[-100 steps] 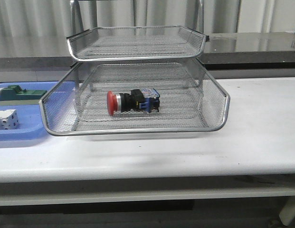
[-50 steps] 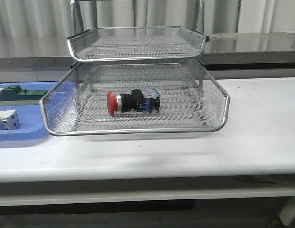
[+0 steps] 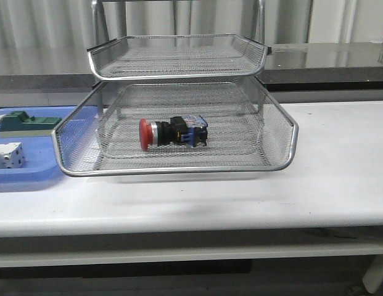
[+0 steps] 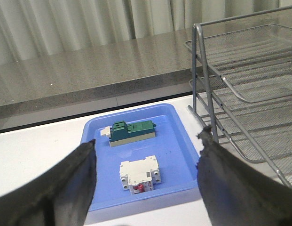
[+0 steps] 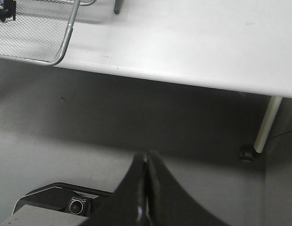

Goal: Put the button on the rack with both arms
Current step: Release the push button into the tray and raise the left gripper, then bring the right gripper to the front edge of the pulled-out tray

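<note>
The button (image 3: 172, 132), with its red head, black body and blue rear block, lies on its side in the lower tier of the silver wire-mesh rack (image 3: 179, 168). A corner of that rack (image 5: 66, 42) and a dark bit of the button (image 5: 4, 12) show in the right wrist view. No arm appears in the front view. My left gripper (image 4: 148, 162) is open and empty, held back from the blue tray, with the rack (image 4: 244, 94) off to one side. Below the table's front edge, over the floor, my right gripper (image 5: 146, 157) is shut with nothing in it.
A blue plastic tray (image 3: 31, 176) left of the rack holds a green block (image 3: 28, 122) and a white dotted block (image 3: 9, 155); both also show as the green block (image 4: 132, 132) and white block (image 4: 140, 173). A grey counter (image 3: 327, 58) runs behind the table. A table leg (image 5: 265, 125) stands near the right gripper.
</note>
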Robot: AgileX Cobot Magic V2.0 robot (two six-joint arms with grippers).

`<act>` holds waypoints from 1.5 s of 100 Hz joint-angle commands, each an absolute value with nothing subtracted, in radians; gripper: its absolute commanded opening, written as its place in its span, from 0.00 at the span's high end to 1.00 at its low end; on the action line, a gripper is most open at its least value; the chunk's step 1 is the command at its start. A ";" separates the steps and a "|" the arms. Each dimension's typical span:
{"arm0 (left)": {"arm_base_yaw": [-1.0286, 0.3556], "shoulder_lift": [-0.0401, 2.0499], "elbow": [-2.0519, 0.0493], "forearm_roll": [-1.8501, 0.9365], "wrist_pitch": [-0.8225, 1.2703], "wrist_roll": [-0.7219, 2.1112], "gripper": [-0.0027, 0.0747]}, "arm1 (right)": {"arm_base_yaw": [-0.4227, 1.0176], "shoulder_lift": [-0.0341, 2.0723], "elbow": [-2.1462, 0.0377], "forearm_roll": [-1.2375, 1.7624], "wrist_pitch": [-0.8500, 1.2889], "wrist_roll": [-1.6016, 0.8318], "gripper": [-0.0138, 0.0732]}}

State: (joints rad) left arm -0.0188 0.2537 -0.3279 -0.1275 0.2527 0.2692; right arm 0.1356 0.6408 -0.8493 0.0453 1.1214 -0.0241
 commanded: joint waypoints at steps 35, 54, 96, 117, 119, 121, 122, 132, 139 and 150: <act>-0.017 0.217 -0.255 -0.146 0.044 0.257 0.40 | 0.132 0.642 -0.883 0.038 1.066 -0.028 0.92; -0.017 0.217 -0.255 -0.146 0.044 0.257 0.59 | 0.132 0.642 -0.883 0.038 1.066 -0.028 0.92; -0.017 0.217 -0.255 -0.146 0.044 0.257 0.99 | 0.132 0.642 -0.883 0.038 1.066 -0.028 0.92; -0.017 0.217 -0.255 -0.146 0.044 0.257 0.99 | 0.132 0.642 -0.883 -0.065 1.060 -0.150 0.92; -0.017 0.217 -0.255 -0.146 0.044 0.257 0.99 | 0.132 0.642 -0.883 -0.065 1.060 -0.149 0.92; -0.017 0.217 -0.255 -0.146 0.044 0.257 0.99 | 0.132 0.642 -0.883 -0.065 1.060 -0.149 0.92; -0.017 0.217 -0.255 -0.146 0.044 0.257 0.99 | 0.132 0.642 -0.883 -0.063 1.060 -0.149 0.92; -0.017 0.217 -0.255 -0.146 0.044 0.257 0.99 | 0.132 0.642 -0.883 -0.063 1.060 -0.149 0.92; -0.017 0.217 -0.255 -0.146 0.044 0.257 0.99 | 0.132 0.642 -0.883 -0.063 1.060 -0.149 0.92; -0.017 0.217 -0.255 -0.146 0.044 0.257 0.99 | 0.132 0.642 -0.883 -0.063 1.060 -0.149 0.92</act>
State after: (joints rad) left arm -0.0188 0.2115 -0.2282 -0.1343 0.1289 0.2692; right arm 0.1356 0.6408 -0.8493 -0.0487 1.1214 -0.1366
